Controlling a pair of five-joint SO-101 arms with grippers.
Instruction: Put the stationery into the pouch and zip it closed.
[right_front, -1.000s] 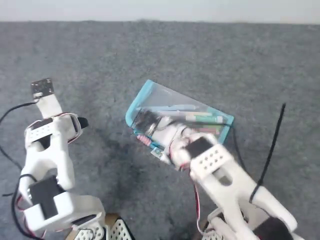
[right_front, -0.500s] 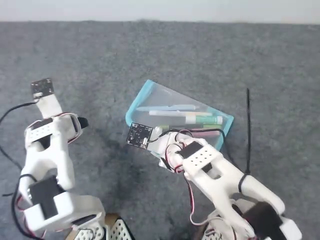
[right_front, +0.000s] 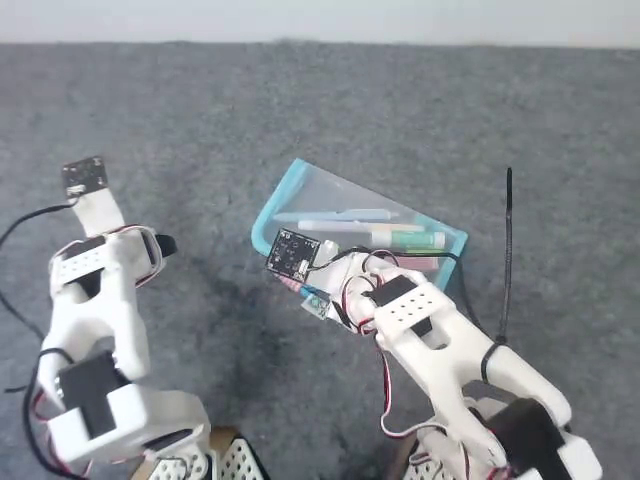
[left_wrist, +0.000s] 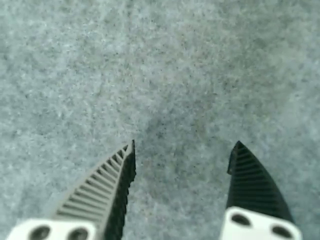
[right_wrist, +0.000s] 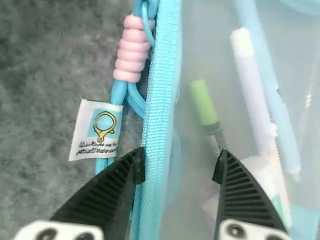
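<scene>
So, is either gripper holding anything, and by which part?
Nothing is held. The left gripper is open over the table; the right gripper is open, jaws either side of the pouch at its zipper edge.

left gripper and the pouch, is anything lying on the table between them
Nothing: in the high view the stretch between the left gripper and the pouch is bare grey table cover.

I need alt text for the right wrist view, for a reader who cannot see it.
The open right claw hangs over the pouch, with the blue zip edge between its fingers. Pens show through the clear side. Pink beads and a label on a blue cord lie beside it on the grey table.
</scene>
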